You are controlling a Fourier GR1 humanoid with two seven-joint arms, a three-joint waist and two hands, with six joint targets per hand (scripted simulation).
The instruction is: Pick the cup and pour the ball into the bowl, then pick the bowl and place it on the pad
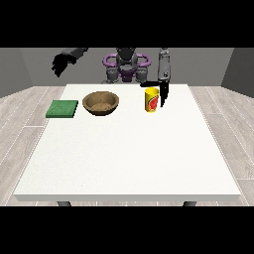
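Here the yellow cup (152, 100) stands upright on the white counter (129, 158), towards the far edge and a little to the view's right of the middle, with a red mark on its side. The hand at the view's right (162, 94) hangs down from a grey forearm (163, 67) just beside the cup, on the cup's right side as the view shows it; its dark fingers point downward along the cup's wall and reach about to the cup's lower half. The fingers look straight rather than curled, but whether they touch the cup cannot be told from this view. No ball can be made out inside the cup. To the view's left of the cup, apart from it, sits the brown bowl (100, 103), upright with its opening upward. Further to the view's left, near the counter's left edge, lies the flat green pad (62, 109), separate from the bowl. The hand at the view's left (61, 64) is raised well above the counter, beyond its far left corner and far from the cup, bowl and pad; its fingers droop downward in a relaxed way and hold nothing. The robot's torso (126, 64) shows behind the counter's far edge, between the two arms.
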